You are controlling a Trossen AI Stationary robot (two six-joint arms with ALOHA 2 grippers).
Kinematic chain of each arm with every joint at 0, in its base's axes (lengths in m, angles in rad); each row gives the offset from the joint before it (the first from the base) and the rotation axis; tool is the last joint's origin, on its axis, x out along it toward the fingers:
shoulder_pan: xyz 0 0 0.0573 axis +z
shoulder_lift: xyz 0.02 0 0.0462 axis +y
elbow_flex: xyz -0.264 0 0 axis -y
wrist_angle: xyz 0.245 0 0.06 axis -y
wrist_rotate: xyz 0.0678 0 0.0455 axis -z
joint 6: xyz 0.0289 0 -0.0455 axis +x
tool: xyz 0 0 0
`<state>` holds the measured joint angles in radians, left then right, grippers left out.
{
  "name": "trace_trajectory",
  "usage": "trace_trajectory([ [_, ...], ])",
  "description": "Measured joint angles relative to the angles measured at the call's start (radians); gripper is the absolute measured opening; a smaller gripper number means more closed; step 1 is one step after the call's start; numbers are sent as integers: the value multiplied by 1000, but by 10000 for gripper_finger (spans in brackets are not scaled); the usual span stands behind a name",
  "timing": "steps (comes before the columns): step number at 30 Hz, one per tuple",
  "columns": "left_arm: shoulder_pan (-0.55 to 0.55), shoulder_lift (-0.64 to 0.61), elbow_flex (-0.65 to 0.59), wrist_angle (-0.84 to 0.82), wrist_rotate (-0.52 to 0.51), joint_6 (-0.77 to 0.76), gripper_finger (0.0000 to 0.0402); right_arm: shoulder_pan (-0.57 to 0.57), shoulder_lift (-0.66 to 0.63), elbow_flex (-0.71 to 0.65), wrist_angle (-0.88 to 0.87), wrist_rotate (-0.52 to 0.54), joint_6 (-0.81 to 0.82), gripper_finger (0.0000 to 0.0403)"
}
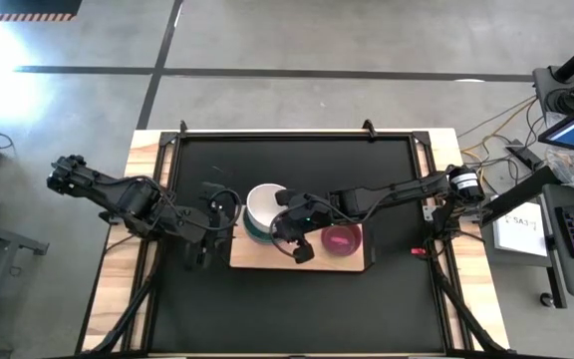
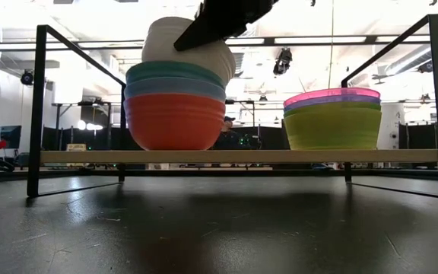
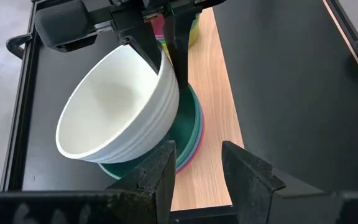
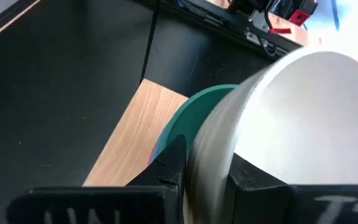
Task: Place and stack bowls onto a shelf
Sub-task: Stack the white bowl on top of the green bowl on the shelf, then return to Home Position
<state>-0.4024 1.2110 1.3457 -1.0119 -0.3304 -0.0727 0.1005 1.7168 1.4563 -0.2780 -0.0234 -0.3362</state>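
The white bowl sits tilted on top of the large stack, red bowl under grey-blue under teal, on the light-wood shelf. Its lower side is down in the teal bowl. My right gripper is shut on the white bowl's rim. The small bowls stand stacked at the shelf's right end, yellow-green lowest and magenta on top. My left gripper hangs open just off the shelf's left end, touching nothing. My right gripper holds the white bowl by its rim on the side toward the small stack, one finger outside the wall and one inside. The fingers come slanting down from above. The bowl hangs tilted, mouth turned toward the table's left, its base in the teal bowl.
A black metal frame stands around the shelf, with posts at its corners and rails overhead. Bare board lies between the two stacks. Black tabletop spreads on the near side of the shelf.
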Motion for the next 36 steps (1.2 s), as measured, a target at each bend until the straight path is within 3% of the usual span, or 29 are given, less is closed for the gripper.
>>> trace_trajectory([
  [7,0,0,0,0,0,0,113,0,0,0,-1,0,-31,48],
  [14,0,0,0,0,0,0,113,0,0,0,-1,1,-42,95],
  [21,0,0,0,0,0,0,113,4,0,0,7,129,-132,136],
  [36,0,0,0,0,0,0,113,65,-1,5,-7,106,-214,105],
])
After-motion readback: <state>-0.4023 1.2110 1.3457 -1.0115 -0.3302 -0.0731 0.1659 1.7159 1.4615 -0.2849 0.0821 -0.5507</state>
